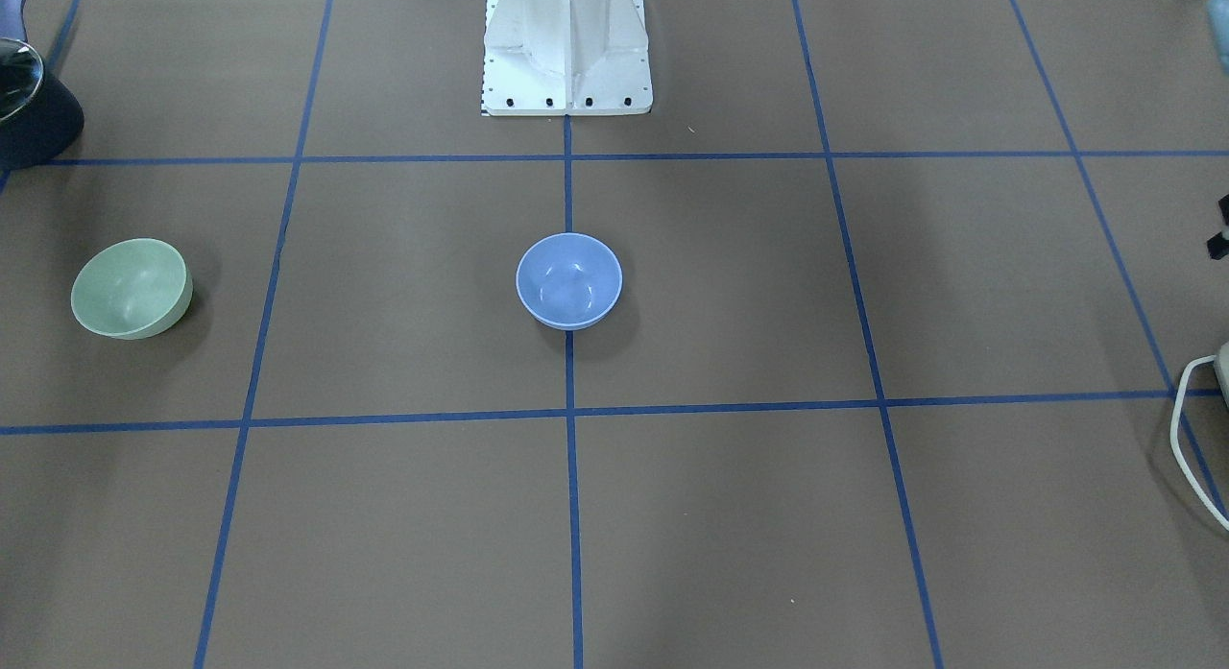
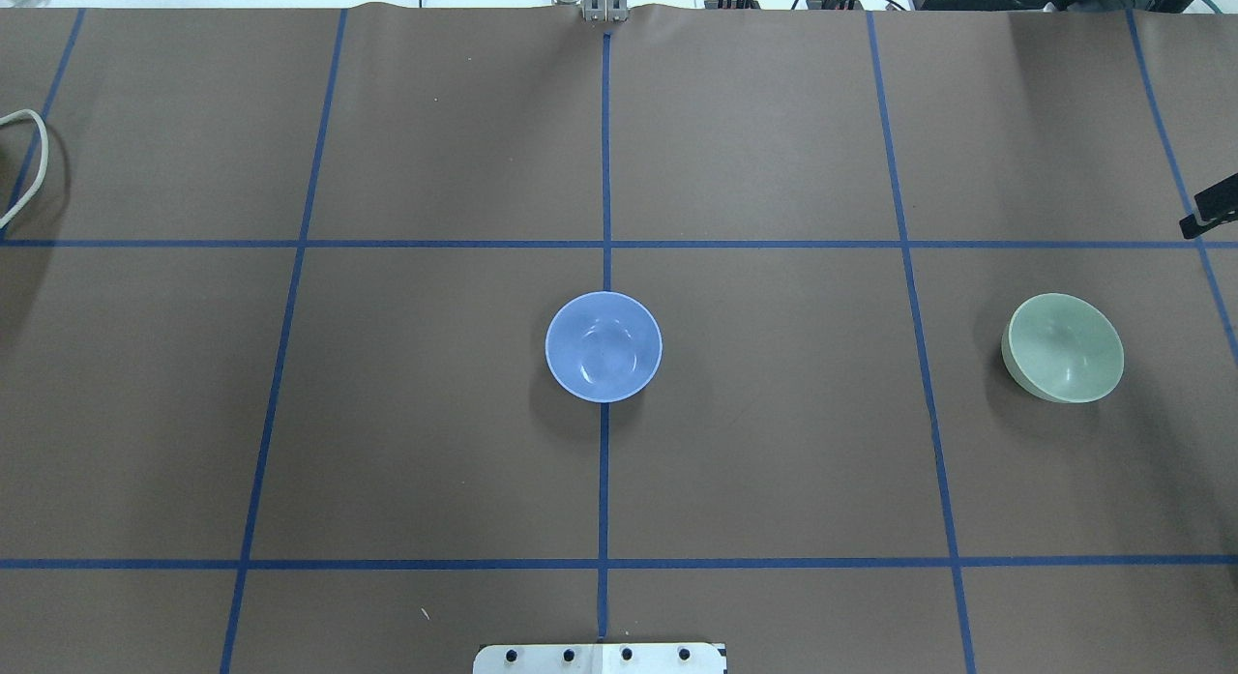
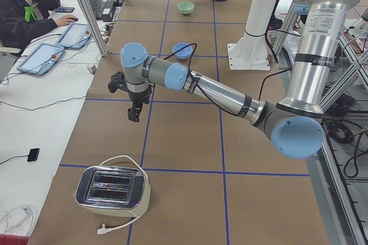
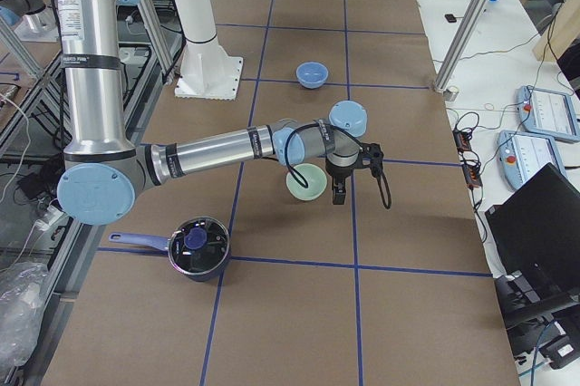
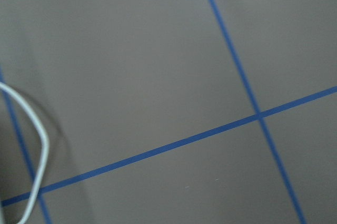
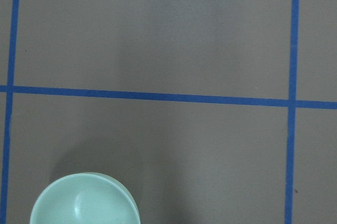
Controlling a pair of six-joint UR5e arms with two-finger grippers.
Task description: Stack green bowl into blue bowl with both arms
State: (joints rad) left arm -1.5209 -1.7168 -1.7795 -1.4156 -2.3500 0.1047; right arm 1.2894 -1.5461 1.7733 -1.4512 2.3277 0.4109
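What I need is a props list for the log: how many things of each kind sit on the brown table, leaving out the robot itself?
Bowls: 2, the green bowl and the blue bowl
Toasters: 1, the toaster
Pots: 1, the dark lidded pot
Total: 4

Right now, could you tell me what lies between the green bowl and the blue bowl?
Between the green bowl and the blue bowl is only bare table, crossed by one blue tape line; the overhead view shows it.
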